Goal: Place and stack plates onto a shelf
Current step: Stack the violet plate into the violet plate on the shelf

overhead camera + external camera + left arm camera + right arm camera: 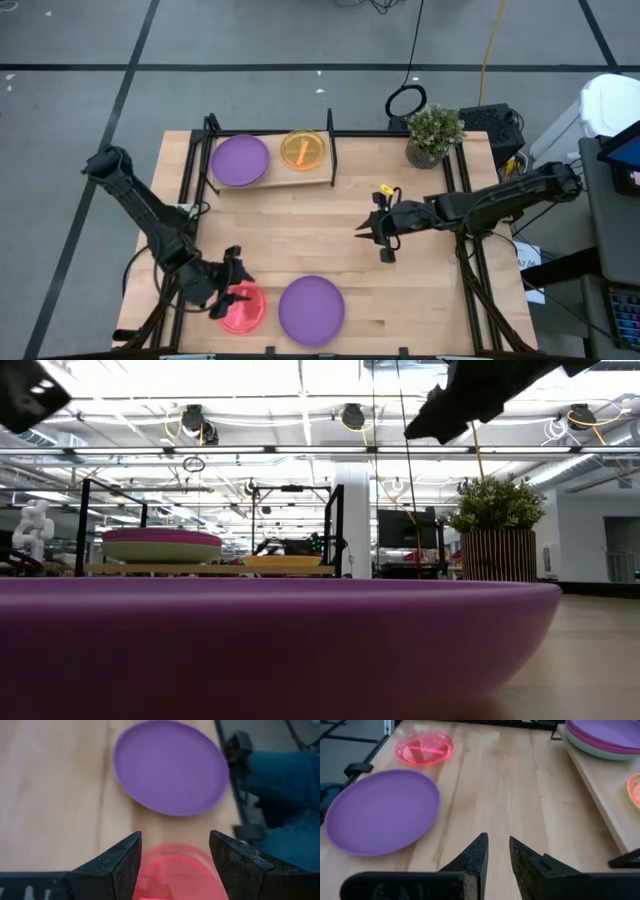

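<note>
A translucent pink-red plate (245,310) lies flat near the table's near-left corner. My left gripper (175,850) hovers over it, open, with one finger on either side and no touch showing. A large purple plate (311,310) lies just right of it at the near edge. The shelf (290,178) stands at the far left. It carries a stack of big plates, purple on top (600,732), and beside the stack an orange plate (303,149). My right gripper (498,840) hangs slightly open over the table's middle-right, holding nothing.
A potted plant (433,133) stands at the far right. Black frame rods and a clamp (237,745) run along the table's edges. Blue cloth (285,795) shows just beyond the near edge. Bare wood lies between the shelf and the near plates.
</note>
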You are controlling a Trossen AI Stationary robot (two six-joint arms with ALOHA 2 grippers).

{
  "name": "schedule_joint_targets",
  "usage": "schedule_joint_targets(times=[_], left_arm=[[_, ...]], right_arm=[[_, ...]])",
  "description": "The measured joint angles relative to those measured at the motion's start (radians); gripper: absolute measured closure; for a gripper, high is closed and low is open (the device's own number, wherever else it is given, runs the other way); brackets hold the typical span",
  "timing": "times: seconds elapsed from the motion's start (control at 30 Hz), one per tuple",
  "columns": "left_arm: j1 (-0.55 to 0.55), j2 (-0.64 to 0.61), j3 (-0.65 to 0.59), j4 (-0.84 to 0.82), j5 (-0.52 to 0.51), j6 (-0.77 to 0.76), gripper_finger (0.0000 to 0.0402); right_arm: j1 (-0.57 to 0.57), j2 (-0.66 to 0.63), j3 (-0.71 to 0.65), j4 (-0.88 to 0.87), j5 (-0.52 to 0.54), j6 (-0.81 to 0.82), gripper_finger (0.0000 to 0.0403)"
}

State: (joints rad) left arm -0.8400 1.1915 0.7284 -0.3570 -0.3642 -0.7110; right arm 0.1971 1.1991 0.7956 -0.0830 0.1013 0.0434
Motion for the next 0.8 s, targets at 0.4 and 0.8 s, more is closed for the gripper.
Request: schedule_joint_targets(times=[0.4,0.8], left_arm=[[-0.152,0.123,0.000,0.045,0.023,-0.284,0.0165],[-0.138,0.270,0.014,0.191,-0.030,-0.169,0.0165]], right_arm=[[0.088,0.006,0.000,-0.002,0.000,0.065,0.0337],[0.146,0.006,0.000,0.078,0.002,0.093,0.0337]])
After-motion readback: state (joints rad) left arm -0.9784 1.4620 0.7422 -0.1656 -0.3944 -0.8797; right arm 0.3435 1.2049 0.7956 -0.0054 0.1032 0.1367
